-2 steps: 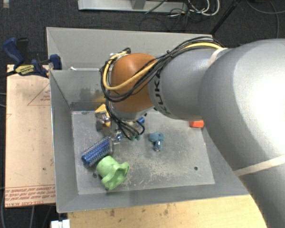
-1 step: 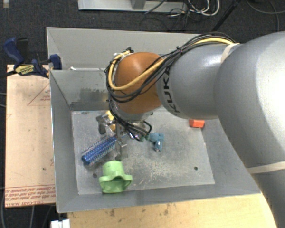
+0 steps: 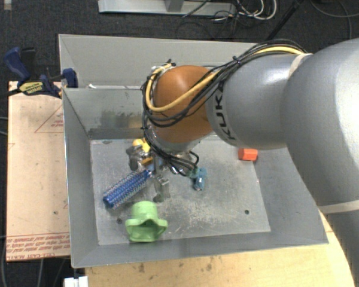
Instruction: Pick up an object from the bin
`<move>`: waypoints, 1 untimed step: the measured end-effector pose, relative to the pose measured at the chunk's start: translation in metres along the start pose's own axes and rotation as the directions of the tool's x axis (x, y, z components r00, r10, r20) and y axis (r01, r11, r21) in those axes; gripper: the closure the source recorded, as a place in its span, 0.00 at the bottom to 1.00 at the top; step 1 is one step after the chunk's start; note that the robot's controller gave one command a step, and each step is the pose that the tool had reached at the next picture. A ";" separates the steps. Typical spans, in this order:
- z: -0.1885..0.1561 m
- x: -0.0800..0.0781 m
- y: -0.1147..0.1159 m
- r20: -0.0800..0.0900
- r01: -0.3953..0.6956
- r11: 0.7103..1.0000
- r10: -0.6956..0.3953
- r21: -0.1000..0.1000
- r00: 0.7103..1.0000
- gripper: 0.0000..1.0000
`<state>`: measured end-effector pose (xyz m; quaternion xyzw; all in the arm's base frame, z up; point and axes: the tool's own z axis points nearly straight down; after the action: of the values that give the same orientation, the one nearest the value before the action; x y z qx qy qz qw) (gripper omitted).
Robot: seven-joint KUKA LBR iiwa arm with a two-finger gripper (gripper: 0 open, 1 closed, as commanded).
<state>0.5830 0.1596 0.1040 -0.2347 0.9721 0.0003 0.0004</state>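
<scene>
My gripper (image 3: 148, 172) hangs under the orange wrist cover in the middle of the bin, low over the floor. Its fingers stand open, one fingertip (image 3: 162, 188) toward the front and the other (image 3: 134, 155) toward the back. A blue bristled brush (image 3: 127, 187) lies slanted on the floor, and its upper right end sits between the two fingers. A small yellow piece (image 3: 140, 143) shows right beside the back finger. A small teal thing (image 3: 198, 178) lies just right of the gripper. A light green lumpy thing (image 3: 145, 222) rests in front of the brush.
A small orange block (image 3: 248, 154) lies at the right of the bin floor, near the arm. The arm and its cables cover the bin's back right part. The front right of the floor is bare, speckled metal.
</scene>
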 end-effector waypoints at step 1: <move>0.036 0.002 0.004 -0.001 -0.034 0.999 0.034 -0.002 0.999 0.00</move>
<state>0.5793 0.1619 0.0683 -0.2181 0.9759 0.0012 -0.0001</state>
